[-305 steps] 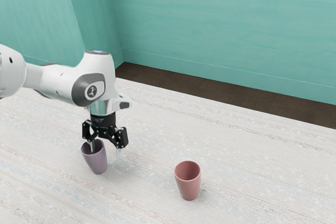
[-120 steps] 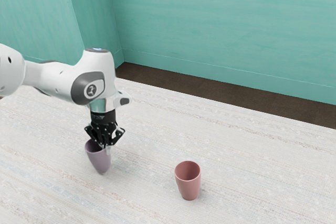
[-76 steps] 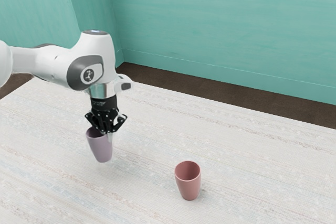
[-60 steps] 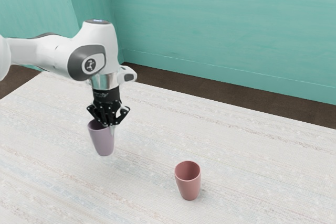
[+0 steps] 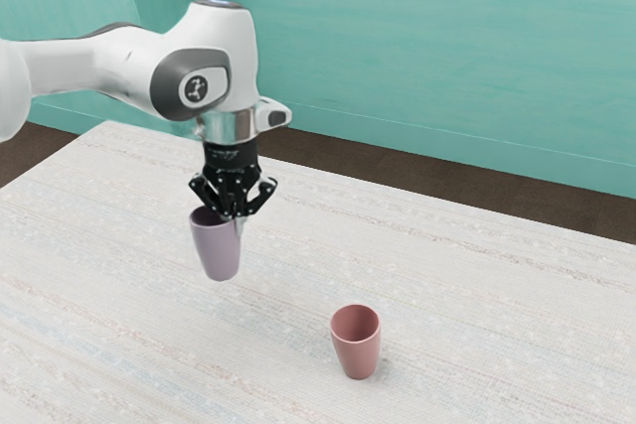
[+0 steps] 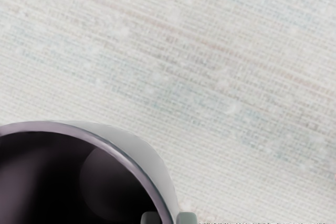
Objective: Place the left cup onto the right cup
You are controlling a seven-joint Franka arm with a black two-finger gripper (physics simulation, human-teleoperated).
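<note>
Lilac cup (image 5: 219, 248) clamped by its rim in pincer (image 5: 235, 215), airborne above desk (image 5: 477, 305); pink cup (image 5: 355, 341) upright, well apart toward exterior view's right.

Since 2.5 s ago the tool (image 5: 236, 213) has gone from spread fingers, set astride the lilac cup (image 5: 218, 245) wall, to fingers closed on the rim. The lilac cup, then standing on the table (image 5: 477, 275), now hangs clear above it. Over the last second the arm has raised the cup and carried it toward the exterior view's right, nearer the pink cup (image 5: 355, 341) but not yet above it.
</note>
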